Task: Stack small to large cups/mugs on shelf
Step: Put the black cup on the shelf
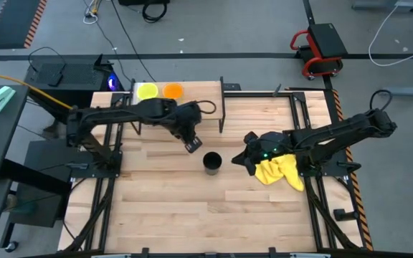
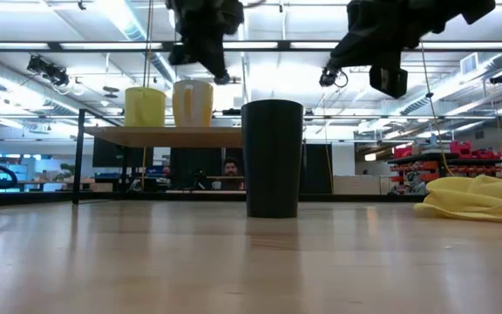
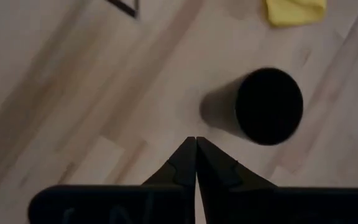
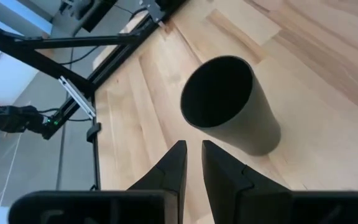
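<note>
The black cup (image 1: 212,163) stands upright on its base on the tabletop, mouth up; it also shows in the low view as the black cup (image 2: 273,157). The yellow mug (image 1: 147,91) and the orange mug (image 1: 172,90) stand side by side on the shelf (image 2: 172,136) at the far left. My left gripper (image 1: 192,145), shut, hovers above the table just left of and beyond the cup (image 3: 269,106). My right gripper (image 4: 193,149), with a narrow gap between its fingers, hovers to the right of the cup (image 4: 229,102), pointing at it.
A crumpled yellow cloth (image 1: 278,170) lies on the table under the right arm, right of the cup. The shelf's black metal legs (image 1: 223,107) stand near the far middle. Bare plank tabletop (image 1: 192,208) stretches toward the near edge.
</note>
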Robot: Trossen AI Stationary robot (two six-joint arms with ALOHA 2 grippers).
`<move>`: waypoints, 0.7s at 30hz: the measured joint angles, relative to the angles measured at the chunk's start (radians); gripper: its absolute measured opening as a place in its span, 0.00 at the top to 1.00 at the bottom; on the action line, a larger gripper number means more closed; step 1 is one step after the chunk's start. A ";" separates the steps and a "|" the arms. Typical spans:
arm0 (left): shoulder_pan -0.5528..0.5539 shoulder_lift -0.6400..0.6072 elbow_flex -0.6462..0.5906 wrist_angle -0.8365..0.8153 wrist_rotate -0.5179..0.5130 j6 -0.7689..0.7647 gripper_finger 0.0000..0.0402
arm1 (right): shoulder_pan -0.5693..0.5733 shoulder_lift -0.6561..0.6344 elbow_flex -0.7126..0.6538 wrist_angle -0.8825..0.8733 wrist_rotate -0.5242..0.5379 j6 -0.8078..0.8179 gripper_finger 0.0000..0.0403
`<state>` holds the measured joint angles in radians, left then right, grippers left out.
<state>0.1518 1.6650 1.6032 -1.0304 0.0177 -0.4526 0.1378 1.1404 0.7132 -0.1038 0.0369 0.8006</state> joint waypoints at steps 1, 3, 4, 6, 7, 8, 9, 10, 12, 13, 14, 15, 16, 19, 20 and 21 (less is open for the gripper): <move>0.005 0.020 0.011 -0.006 0.025 0.000 0.95 | 0.000 -0.004 0.000 -0.014 0.000 0.000 0.86; 0.014 0.051 0.024 0.004 0.065 0.002 0.93 | 0.000 -0.004 0.000 -0.019 0.000 0.005 0.86; 0.016 0.067 0.026 -0.006 0.081 0.002 0.91 | 0.000 -0.005 0.000 -0.025 0.000 0.009 0.86; 0.016 0.098 0.030 0.003 0.093 0.015 0.89 | 0.002 -0.004 0.000 -0.044 0.000 0.011 0.86; 0.015 0.111 0.030 0.000 0.094 0.026 0.88 | 0.002 0.000 0.000 -0.041 0.000 0.011 0.86; 0.015 0.123 0.030 -0.006 0.096 0.040 0.86 | 0.003 0.000 0.000 -0.044 0.000 0.014 0.86; 0.015 0.134 0.030 0.005 0.096 0.044 0.85 | 0.003 0.001 0.000 -0.052 0.000 0.016 0.86; 0.014 0.143 0.030 0.014 0.097 0.045 0.84 | 0.003 0.004 0.000 -0.050 0.001 0.016 0.86; 0.014 0.164 0.030 0.017 0.099 0.045 0.82 | 0.003 0.008 0.000 -0.057 0.010 0.015 0.86; 0.015 0.171 0.030 0.035 0.104 0.042 0.81 | 0.003 0.008 0.000 -0.064 0.015 0.015 0.86; 0.015 0.177 0.030 0.040 0.111 0.038 0.80 | 0.003 0.010 0.000 -0.061 0.016 0.014 0.86; 0.014 0.181 0.030 0.039 0.122 0.027 0.79 | 0.003 0.010 0.000 -0.062 0.018 0.013 0.86; 0.014 0.182 0.030 0.052 0.138 0.017 0.79 | 0.003 0.010 0.000 -0.069 0.019 0.013 0.86; 0.009 0.183 0.030 0.104 0.167 -0.011 0.77 | 0.003 0.016 0.000 -0.069 0.031 0.022 0.86; 0.008 0.183 0.030 0.128 0.172 -0.014 0.76 | 0.003 0.019 0.000 -0.074 0.041 0.034 0.86; 0.005 0.183 0.031 0.147 0.176 -0.014 0.76 | 0.003 0.029 0.000 -0.071 0.048 0.038 0.86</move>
<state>0.1570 1.8477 1.6338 -0.8831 0.1934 -0.4669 0.1406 1.1695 0.7132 -0.1750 0.0848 0.8389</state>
